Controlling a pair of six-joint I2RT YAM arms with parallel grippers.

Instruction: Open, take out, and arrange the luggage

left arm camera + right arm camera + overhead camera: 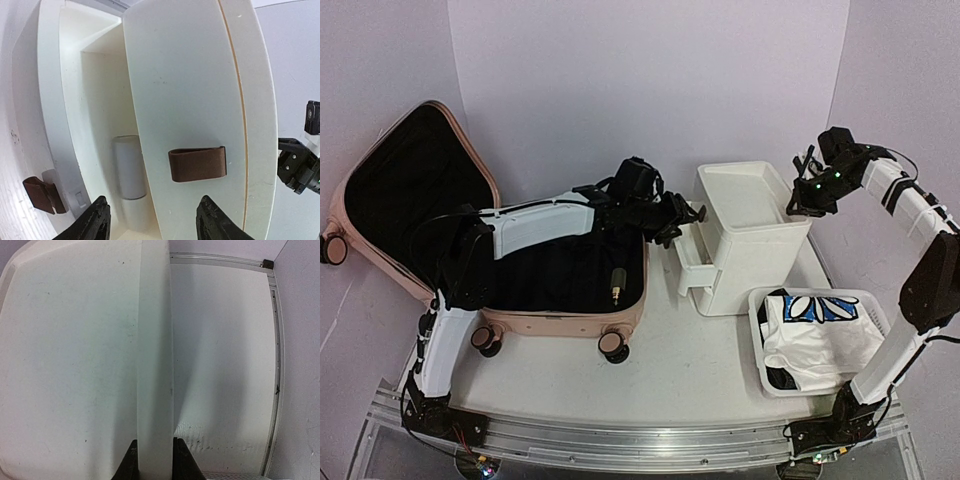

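The top camera looks down from high behind the robot across the whole tabletop (670, 385). Both wrist cameras sit very close to the white drawer unit (750, 240), the left one facing its drawer front (185, 90) and the right one looking along its rim (155, 340).

Luggage (570, 275) left, drawer unit (750, 240) centre, basket (757, 330) right — clothes (820, 340) in it.

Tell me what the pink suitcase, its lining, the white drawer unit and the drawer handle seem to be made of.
The suitcase: looks like hard moulded plastic, smooth pale pink with rounded corners.
The lining: likely black fabric, matte, no reflections.
The drawer unit: probably plastic, smooth off-white, thin walls.
The handle: brown bent strap, matte; leather-like or plastic, can't tell.
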